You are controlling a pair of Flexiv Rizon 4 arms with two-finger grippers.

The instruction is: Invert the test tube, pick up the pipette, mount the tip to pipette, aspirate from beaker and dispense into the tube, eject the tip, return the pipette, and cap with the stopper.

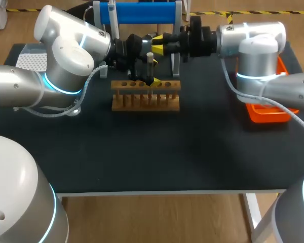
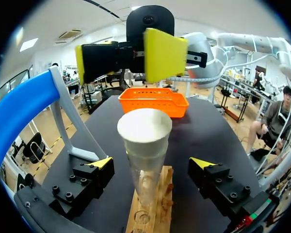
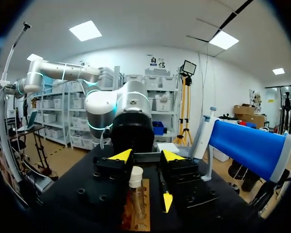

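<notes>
1. Test tube (image 2: pixel 144 170) stands upright in the wooden rack (image 2: pixel 153 213) on my black table (image 1: pixel 142 152). It sits near the rack's middle, with the white stopper (image 2: pixel 144 127) seated on its mouth.
2. Left gripper (image 2: pixel 151 162): I see its 2 yellow-tipped fingers spread wide, 1 on each side of the tube and clear of the glass, so it pinches nothing.
3. Right gripper (image 3: pixel 145 155) faces my left one from across the rack, higher than the stopper and a little beyond it. Its 2 fingers are parted by a narrow gap and grip nothing. In the right wrist view the stopper shows below that gap.
4. Orange basket (image 2: pixel 153 102) shows in the left wrist view between the stopper's top and the right gripper, so I read those 2 as apart. In the head view it sits near the table's right edge, partly hidden by my right arm (image 1: pixel 263 55).
5. A stand with a blue bar (image 1: pixel 137 12) is at the table's far edge, behind both grippers.
6. A white perforated tray (image 1: pixel 33 61) lies at the far left corner, beside my left arm (image 1: pixel 66 55).
</notes>
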